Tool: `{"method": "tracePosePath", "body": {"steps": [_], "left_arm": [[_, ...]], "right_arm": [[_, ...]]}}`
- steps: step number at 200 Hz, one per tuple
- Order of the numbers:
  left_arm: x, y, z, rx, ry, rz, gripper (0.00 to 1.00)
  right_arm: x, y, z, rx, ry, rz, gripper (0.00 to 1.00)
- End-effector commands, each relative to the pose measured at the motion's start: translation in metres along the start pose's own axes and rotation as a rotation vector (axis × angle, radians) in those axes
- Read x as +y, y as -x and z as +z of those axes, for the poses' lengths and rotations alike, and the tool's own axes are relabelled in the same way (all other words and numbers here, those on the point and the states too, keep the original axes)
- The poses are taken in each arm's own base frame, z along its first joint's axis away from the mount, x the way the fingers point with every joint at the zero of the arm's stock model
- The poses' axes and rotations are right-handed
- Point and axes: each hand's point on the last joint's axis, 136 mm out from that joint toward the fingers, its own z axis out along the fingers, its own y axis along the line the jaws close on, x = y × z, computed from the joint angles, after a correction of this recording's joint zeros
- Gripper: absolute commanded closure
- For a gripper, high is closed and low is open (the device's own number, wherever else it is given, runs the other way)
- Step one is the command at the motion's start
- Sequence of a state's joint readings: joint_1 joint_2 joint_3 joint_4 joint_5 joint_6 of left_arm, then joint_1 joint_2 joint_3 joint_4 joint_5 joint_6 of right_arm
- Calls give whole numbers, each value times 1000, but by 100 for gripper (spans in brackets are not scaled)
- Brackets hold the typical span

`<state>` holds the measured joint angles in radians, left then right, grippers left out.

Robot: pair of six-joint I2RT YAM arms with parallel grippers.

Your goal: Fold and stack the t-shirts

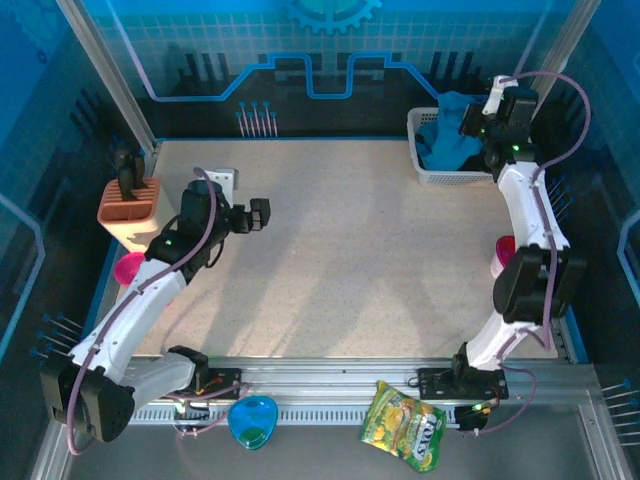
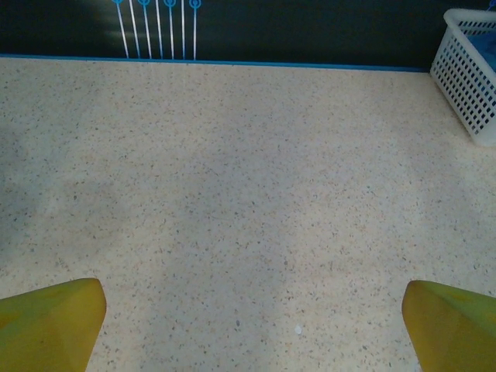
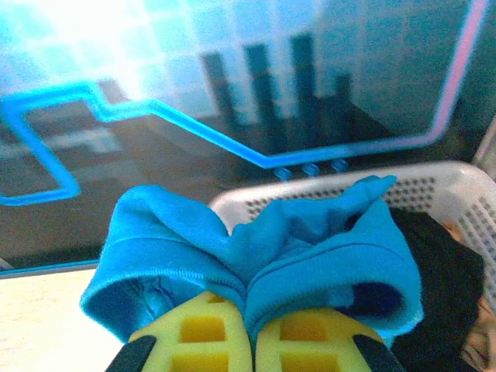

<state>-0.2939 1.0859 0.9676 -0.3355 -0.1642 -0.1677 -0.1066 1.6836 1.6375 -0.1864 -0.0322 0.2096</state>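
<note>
While the right gripper (image 3: 249, 329) pinches the teal t-shirt (image 3: 310, 232) in the basket (image 3: 442, 186) and the left gripper (image 2: 252, 325) gapes empty, lifting it onto the table (image 2: 232, 170) looks next.

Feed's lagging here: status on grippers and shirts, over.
Left gripper open above table. Right gripper shut on teal shirt at basket. Black shirt in basket. No obstruction.

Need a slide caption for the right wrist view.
Right gripper shut on a bunched fold of the teal t-shirt, white basket and black shirt behind it.
</note>
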Motion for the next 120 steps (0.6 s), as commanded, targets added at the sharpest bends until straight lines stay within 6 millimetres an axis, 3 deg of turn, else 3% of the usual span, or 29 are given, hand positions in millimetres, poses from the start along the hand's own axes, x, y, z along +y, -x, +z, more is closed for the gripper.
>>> {"method": "tracePosePath", "body": {"steps": [1,38,66,90,120], "left_arm": [[-1,-2,-3,31,31,-3,1],[-10,-5,-4,42,27,38,1],[-19,0,-10,31,9,49,1],[-23,7,-18,14,7,55,1],[-27,17,-32,-10,1,73,1]], "right_arm": [[51,22,-32,-88,178,-35,100],[115,21,-86,-103,371,-92,100],[161,9,-126,-101,485,-127,100],[194,-17,-151,-69,548,-131,100],[216,-64,-168,17,574,-91,100]]}}
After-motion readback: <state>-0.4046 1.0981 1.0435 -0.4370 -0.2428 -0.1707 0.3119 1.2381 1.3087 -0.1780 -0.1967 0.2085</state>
